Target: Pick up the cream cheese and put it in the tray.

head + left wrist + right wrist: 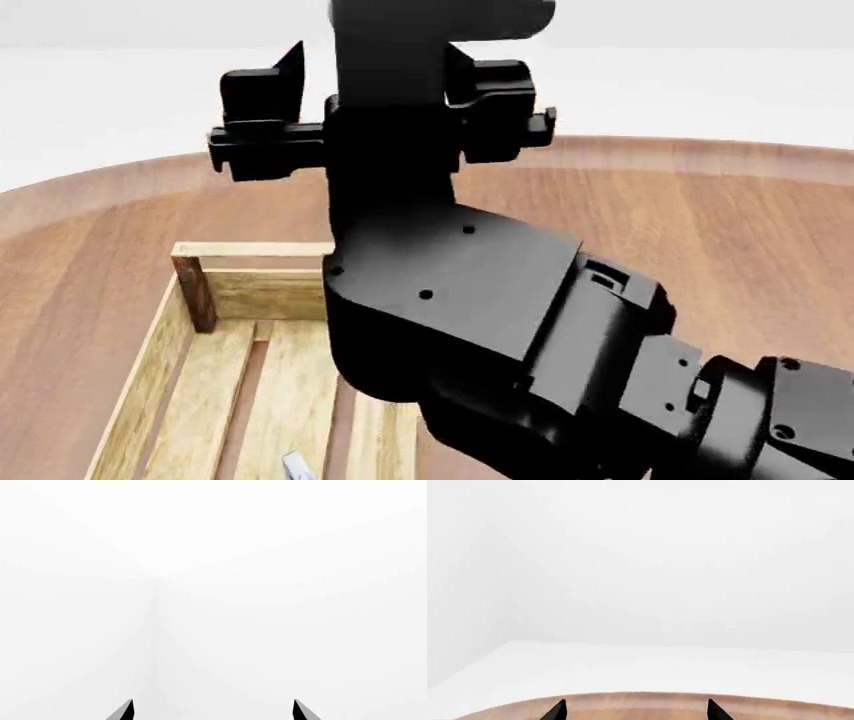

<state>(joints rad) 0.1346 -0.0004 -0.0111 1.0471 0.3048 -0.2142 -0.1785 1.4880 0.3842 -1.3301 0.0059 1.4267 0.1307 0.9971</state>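
The tray, a light-wood slatted crate with brown corner posts, lies on the round wooden table at the lower left of the head view. A small white and blue-grey corner shows on the tray floor at the bottom edge; I cannot tell whether it is the cream cheese. My right arm fills the middle of the head view and hides much of the tray. Its gripper is raised, open and empty, facing the table's far rim. My left gripper is open and empty, facing white walls.
The wooden table spreads to the right of the arm, and its curved far rim shows in the right wrist view. White floor and walls lie beyond it. No other groceries show.
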